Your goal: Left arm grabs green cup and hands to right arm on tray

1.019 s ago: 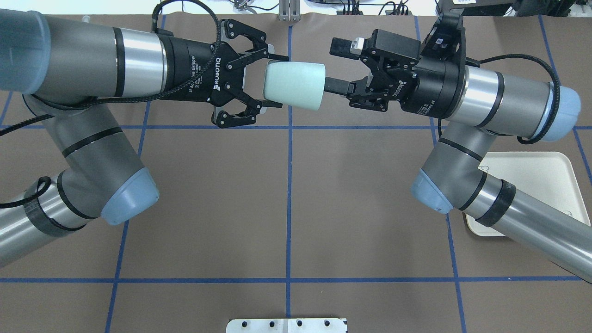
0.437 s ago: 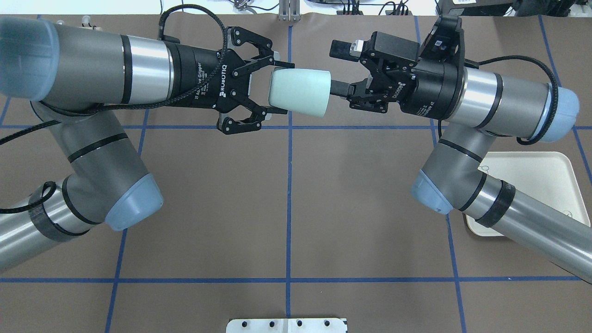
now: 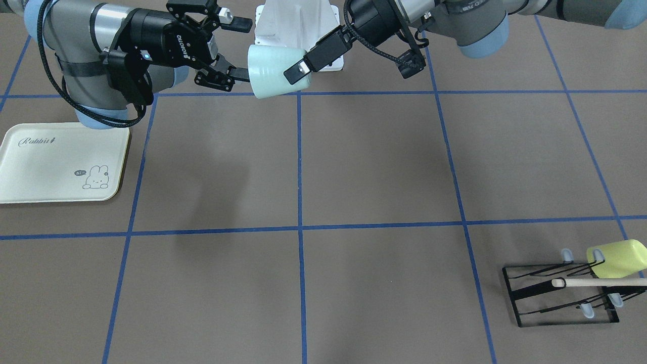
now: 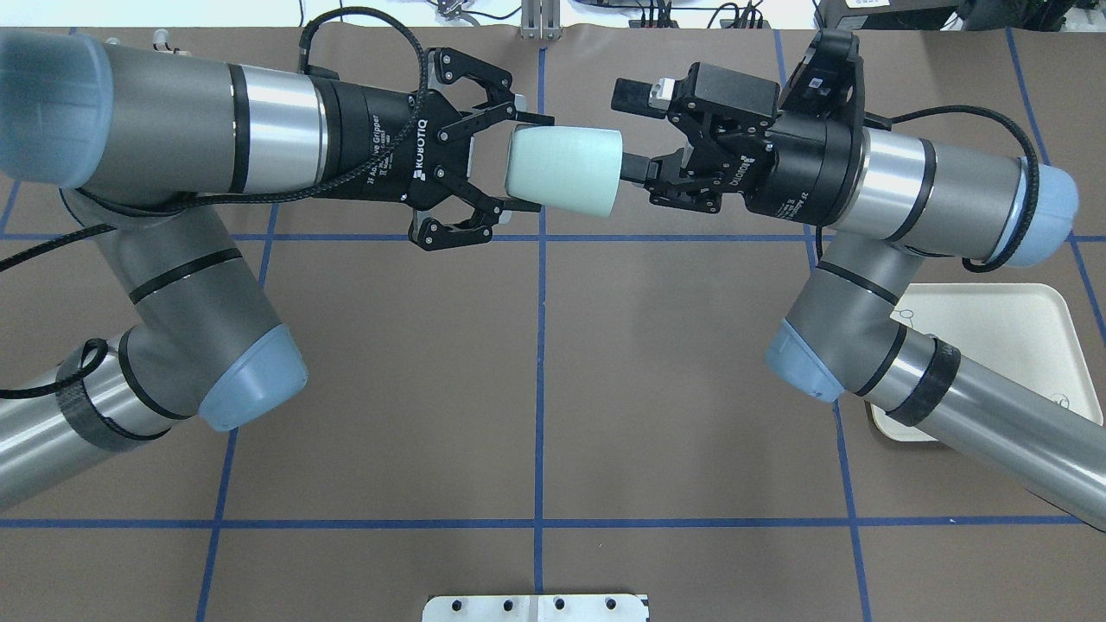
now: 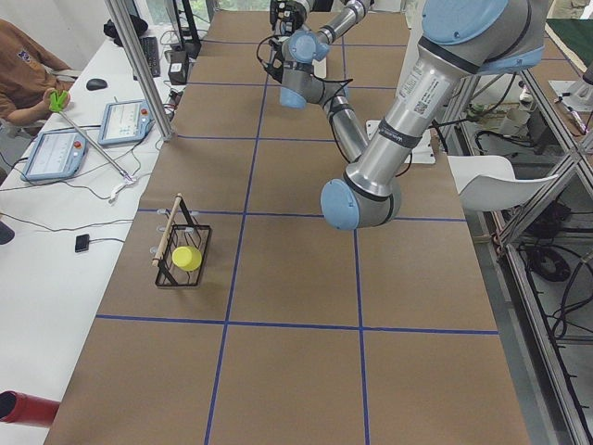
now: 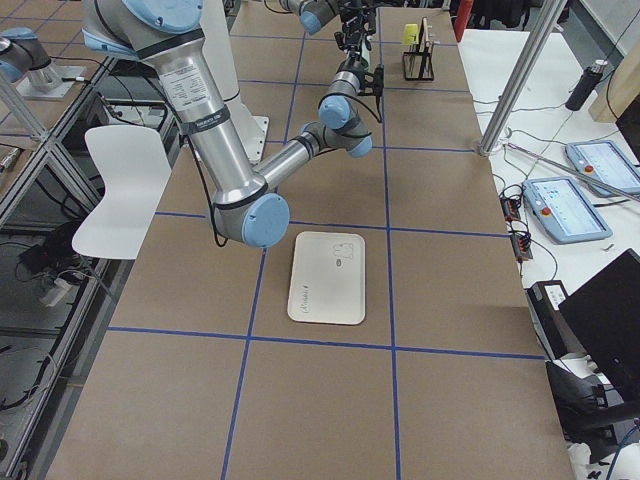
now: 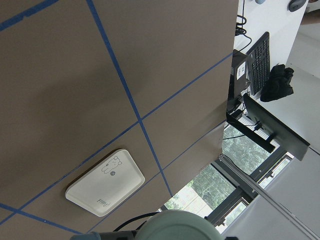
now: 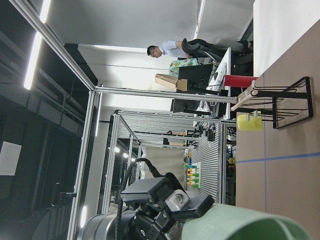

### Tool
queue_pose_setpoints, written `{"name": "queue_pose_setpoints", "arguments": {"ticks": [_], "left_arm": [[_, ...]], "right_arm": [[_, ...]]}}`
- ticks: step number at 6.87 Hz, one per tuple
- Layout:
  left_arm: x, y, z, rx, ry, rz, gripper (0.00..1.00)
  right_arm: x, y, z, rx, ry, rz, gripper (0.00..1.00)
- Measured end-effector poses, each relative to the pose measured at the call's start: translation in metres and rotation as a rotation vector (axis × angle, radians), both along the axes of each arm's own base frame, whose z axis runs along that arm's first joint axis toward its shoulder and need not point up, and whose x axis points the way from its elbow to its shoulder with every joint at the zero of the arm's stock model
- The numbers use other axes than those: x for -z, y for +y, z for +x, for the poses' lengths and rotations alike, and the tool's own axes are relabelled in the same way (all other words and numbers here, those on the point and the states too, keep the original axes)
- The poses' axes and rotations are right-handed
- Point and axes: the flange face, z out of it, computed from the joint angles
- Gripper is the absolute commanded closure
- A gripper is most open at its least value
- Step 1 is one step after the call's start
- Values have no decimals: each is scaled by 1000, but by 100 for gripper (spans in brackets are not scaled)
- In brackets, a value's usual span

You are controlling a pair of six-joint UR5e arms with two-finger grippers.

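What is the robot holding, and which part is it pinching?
The left gripper pinches the green cup by its narrow bottom end. The right gripper is open at the rim, not gripping.

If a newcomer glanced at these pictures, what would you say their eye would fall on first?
Most likely the green cup, held on its side in mid-air between the two arms: the left gripper grips its base while the open right gripper has one finger at its mouth. Next come the cream tray on the table at the robot's right, and the yellow-green cup on a black rack at its far left.
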Motion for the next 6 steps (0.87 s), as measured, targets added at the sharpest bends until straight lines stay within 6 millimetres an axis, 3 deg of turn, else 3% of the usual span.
{"name": "queue_pose_setpoints", "arguments": {"ticks": [1,6], "left_arm": [[-1,-1,1,0,-2,-3,77],[2,1,-1,-1,9,1,76]], "right_arm": [[0,0,0,0,-1,1,23],[0,0,0,-1,-1,-2,38]]}}
